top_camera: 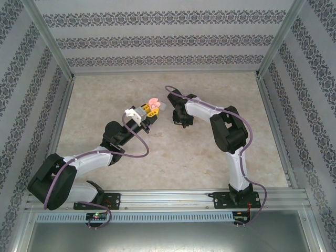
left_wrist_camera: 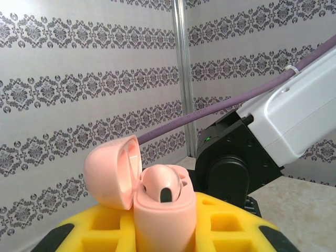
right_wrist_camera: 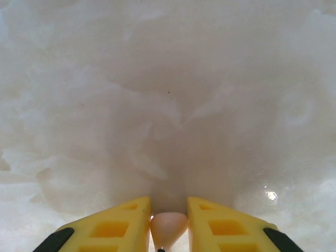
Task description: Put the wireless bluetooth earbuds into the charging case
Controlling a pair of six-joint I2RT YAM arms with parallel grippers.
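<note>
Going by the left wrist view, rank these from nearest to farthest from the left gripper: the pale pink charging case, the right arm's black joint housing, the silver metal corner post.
1. Pale pink charging case: lid open, between the left gripper's yellow fingers.
2. Right arm's black joint housing: just behind, on the right.
3. Silver metal corner post: far back, centre.

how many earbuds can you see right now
2. The first earbud sits in the open pink case held by the left claw. The second earbud is pinched in the right claw. Others may be hidden.
</note>
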